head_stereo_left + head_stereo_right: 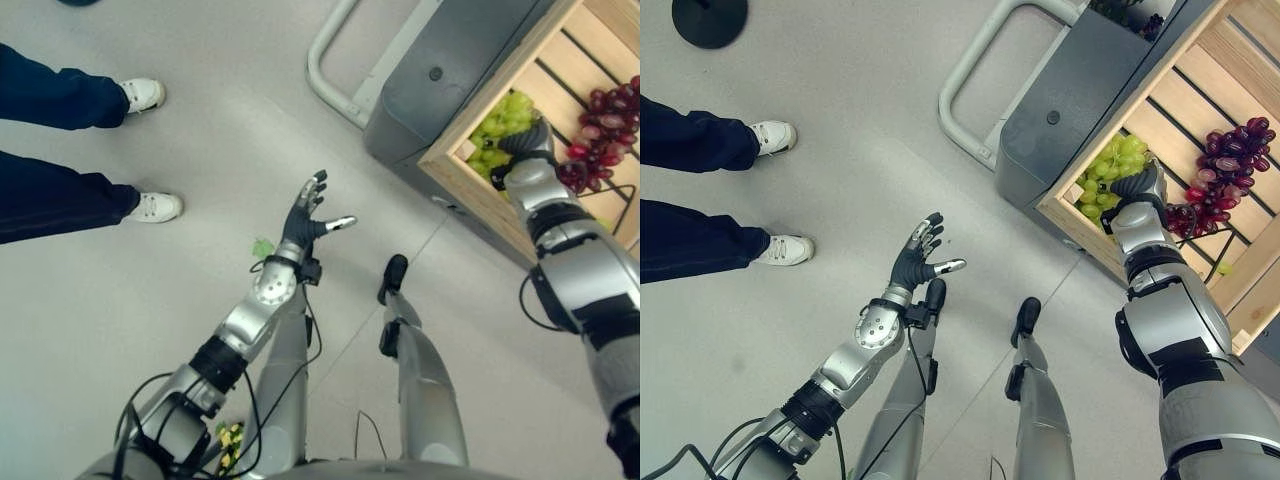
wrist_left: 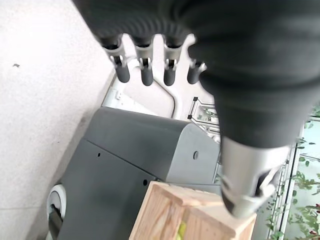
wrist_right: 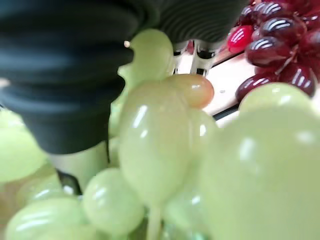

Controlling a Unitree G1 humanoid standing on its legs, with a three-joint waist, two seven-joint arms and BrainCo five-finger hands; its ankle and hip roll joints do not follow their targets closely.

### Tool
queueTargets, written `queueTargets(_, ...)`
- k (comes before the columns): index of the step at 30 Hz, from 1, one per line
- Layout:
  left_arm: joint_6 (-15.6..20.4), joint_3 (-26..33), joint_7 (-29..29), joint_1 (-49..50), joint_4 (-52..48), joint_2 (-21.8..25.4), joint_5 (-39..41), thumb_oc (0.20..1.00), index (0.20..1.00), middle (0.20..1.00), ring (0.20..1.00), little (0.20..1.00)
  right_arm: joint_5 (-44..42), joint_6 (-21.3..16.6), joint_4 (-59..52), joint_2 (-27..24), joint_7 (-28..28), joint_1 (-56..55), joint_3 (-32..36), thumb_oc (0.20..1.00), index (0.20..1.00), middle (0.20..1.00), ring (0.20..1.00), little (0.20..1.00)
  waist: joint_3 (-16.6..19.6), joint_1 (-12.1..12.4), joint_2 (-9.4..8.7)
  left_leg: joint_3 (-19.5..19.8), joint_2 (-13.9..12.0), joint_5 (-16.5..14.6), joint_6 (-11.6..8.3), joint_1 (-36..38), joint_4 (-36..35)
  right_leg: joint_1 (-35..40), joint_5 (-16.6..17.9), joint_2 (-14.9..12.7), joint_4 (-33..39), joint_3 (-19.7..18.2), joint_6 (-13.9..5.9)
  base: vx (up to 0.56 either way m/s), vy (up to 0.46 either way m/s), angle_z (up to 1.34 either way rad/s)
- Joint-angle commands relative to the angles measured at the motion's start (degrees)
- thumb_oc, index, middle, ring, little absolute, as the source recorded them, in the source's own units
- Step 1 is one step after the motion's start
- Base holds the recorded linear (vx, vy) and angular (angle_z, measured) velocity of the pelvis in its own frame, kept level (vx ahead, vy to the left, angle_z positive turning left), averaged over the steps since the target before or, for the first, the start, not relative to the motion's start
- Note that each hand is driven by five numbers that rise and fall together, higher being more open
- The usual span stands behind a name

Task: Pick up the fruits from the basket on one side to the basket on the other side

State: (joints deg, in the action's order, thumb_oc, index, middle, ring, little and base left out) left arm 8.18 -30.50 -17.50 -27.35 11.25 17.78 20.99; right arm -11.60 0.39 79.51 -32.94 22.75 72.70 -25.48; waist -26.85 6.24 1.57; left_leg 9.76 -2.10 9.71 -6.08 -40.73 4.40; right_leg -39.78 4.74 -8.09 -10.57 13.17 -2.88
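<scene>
Green grapes [image 1: 1110, 170] lie in the near corner of a wooden crate [image 1: 1185, 95], right under the right hand [image 1: 1140, 188], which reaches down into the bunch; in the right wrist view the grapes press up against its cover and fingers, and whether those fingers close on the fruit cannot be told. Red grapes [image 1: 1225, 170] lie just beside, on the slats. The left hand [image 1: 305, 215] hangs over the floor, fingers spread, holding nothing. A person's legs [image 1: 60, 150] stand off to the left.

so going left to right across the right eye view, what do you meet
person's white shoes → left hand, fingers spread → dark grey cart → green grape bunch in the wooden slatted crate → right hand → dark red grape bunch
</scene>
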Motion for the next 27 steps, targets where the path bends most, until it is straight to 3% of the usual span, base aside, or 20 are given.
queueTargets(1, 3.0, -1.2, -0.5, -2.3, -2.9, -1.0, -0.7, 1.000, 1.000, 1.000, 1.000, 1.000, -2.2, -1.4, -1.6, 7.6, 1.4, -2.7, 0.6, 0.200, 0.200, 0.200, 0.200, 0.200, -2.9, 2.3, 1.33, -3.4, 1.4, -7.0, 0.00, 1.0, 3.1, 5.2, -7.9, -3.0, -1.0, 0.1, -6.00, 0.00, 0.000, 0.00)
queueTargets(9, 3.0, 0.9, -2.3, -2.5, -1.7, -1.0, -0.9, 1.000, 1.000, 1.000, 1.000, 1.000, -10.0, -6.7, -11.4, 10.7, 3.1, -10.1, 5.3, 0.200, 0.200, 0.200, 0.200, 0.200, -2.9, 0.2, -0.41, -3.9, 1.2, -6.5, 0.12, 2.5, 2.7, 6.1, -7.1, -3.4, -0.8, -0.5, -6.06, -0.02, 0.008, 0.00)
queueTargets(13, 2.9, 2.6, -3.1, -1.6, -1.2, -0.7, -1.6, 1.000, 1.000, 1.000, 1.000, 1.000, -12.5, -9.8, -21.3, 11.6, 3.7, -17.4, 8.0, 0.200, 0.200, 0.200, 0.200, 0.200, -2.9, -1.1, -1.16, -4.3, 1.2, -6.5, 0.24, 3.2, 2.6, 6.4, -7.0, -3.6, -0.9, -0.8, -6.07, 0.00, 0.004, 0.02)
queueTargets(15, 3.1, 4.1, -3.7, 0.2, -0.9, -0.6, -1.6, 1.000, 1.000, 1.000, 1.000, 1.000, -13.8, -12.5, -31.4, 12.6, 3.9, -24.8, 10.0, 0.200, 0.200, 0.200, 0.200, 0.200, -2.9, -2.1, -1.63, -4.6, 1.1, -6.9, 0.33, 4.2, 2.3, 6.9, -7.3, -3.9, -1.2, -1.1, -6.08, 0.00, 0.000, 0.00)
queueTargets(27, 3.8, 8.5, -4.2, 3.1, 0.0, -1.1, -0.6, 1.000, 1.000, 1.000, 1.000, 1.000, -21.7, -19.7, -52.2, 15.9, 0.5, -42.1, 18.8, 0.200, 0.200, 0.200, 0.200, 0.200, -2.9, -4.7, -2.05, -5.7, 1.5, -6.9, 0.98, 5.6, 2.3, 7.0, -7.4, -4.7, -3.2, -1.9, -6.16, -0.01, 0.005, -0.01)
